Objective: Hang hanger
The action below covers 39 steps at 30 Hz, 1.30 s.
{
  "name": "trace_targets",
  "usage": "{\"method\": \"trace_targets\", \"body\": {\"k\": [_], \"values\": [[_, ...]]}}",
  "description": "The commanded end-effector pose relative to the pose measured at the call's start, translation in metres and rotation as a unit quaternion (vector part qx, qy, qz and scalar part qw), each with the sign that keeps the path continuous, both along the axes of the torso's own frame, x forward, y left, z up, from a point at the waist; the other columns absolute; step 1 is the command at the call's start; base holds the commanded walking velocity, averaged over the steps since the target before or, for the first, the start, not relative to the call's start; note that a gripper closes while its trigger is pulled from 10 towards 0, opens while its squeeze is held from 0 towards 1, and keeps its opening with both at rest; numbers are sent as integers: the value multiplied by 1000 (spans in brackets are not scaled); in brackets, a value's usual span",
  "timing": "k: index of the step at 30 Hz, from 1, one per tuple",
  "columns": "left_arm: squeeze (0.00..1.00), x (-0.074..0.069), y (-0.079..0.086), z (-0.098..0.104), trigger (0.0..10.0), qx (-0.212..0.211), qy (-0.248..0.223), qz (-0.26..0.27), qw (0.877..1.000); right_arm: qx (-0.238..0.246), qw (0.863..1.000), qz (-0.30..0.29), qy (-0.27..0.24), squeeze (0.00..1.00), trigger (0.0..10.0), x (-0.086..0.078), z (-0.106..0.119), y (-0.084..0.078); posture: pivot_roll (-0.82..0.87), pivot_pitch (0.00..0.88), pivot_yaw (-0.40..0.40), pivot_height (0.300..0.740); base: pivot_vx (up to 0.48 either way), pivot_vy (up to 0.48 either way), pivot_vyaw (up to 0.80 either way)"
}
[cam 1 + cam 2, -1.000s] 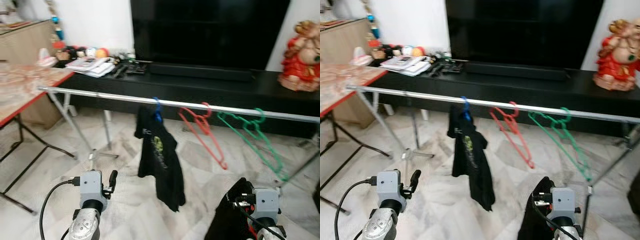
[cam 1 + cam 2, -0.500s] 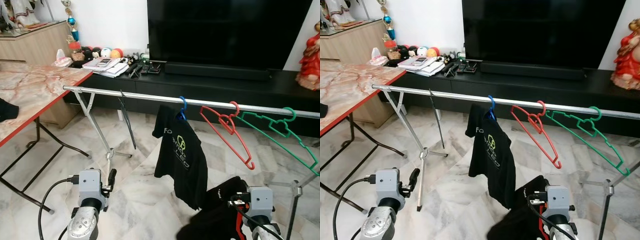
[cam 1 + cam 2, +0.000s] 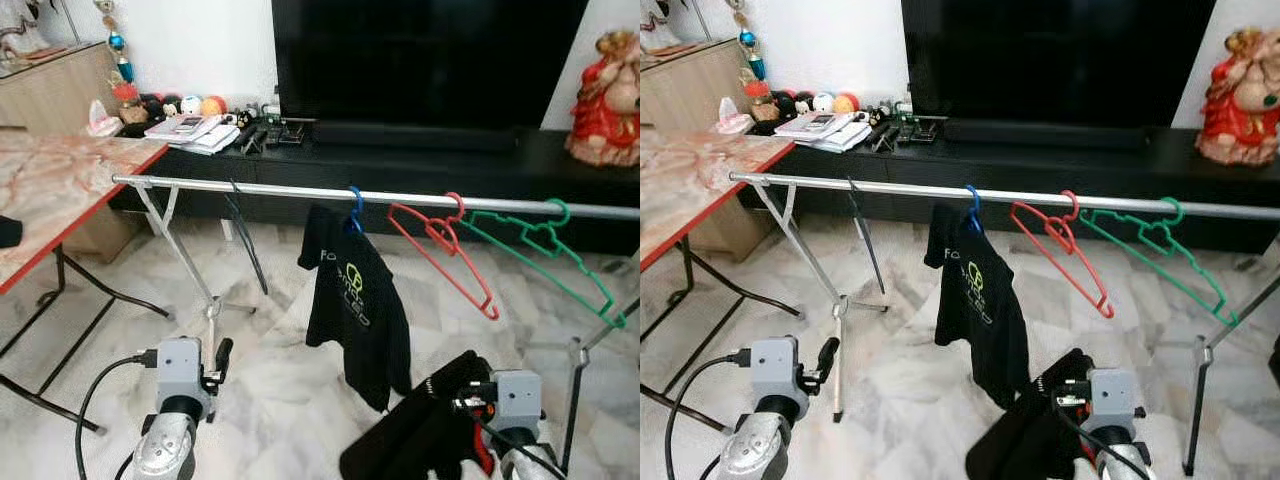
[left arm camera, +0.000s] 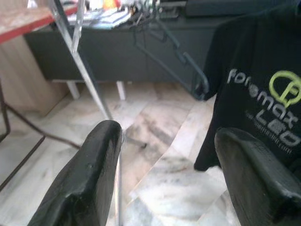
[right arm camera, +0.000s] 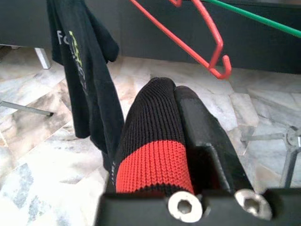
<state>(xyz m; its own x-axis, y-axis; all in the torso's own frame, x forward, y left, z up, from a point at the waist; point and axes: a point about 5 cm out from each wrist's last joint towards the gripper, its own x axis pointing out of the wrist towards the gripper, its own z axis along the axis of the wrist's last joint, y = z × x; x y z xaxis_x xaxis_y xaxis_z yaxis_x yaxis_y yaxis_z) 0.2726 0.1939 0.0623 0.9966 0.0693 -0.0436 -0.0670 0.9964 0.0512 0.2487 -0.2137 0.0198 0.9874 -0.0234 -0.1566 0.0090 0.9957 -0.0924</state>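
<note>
Left eye view shows you the rail (image 3: 300, 192) carrying a black hanger (image 3: 246, 236), a black shirt (image 3: 355, 303) on a blue hanger (image 3: 354, 207), a red hanger (image 3: 445, 250) and a green hanger (image 3: 545, 255). Your right hand (image 5: 188, 117) is clamped on black-and-red cloth (image 5: 153, 150) below them. Your left hand (image 4: 176, 165) is wide open, holding nothing.

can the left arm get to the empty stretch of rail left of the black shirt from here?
Probably yes. The left end effector is open and holds nothing, though the rail's support leg stands in front of it. The black shirt hangs off to its right.
</note>
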Motion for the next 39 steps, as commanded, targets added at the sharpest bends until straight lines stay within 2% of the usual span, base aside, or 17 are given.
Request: {"method": "trace_targets", "body": {"k": [1,25,35,39], "values": [[0,1,2,1,10000,-1,3,-1,1000,1,1000,2,-19,0,10000,4,6,2,36,0,43,740,266,0,0],[0,1,1,2,10000,-4,2,-3,1000,-4,1000,9,-10,0,10000,3,3,2,40,0,36,740,302,0,0],[0,1,1,4,10000,-6,-3,3,1000,-10,1000,19,-2,0,10000,4,1,0,46,0,29,740,314,0,715],[0,1,0,4,10000,-6,-6,5,1000,-2,1000,13,11,0,10000,1,-4,-3,44,0,27,740,316,0,0]]}}
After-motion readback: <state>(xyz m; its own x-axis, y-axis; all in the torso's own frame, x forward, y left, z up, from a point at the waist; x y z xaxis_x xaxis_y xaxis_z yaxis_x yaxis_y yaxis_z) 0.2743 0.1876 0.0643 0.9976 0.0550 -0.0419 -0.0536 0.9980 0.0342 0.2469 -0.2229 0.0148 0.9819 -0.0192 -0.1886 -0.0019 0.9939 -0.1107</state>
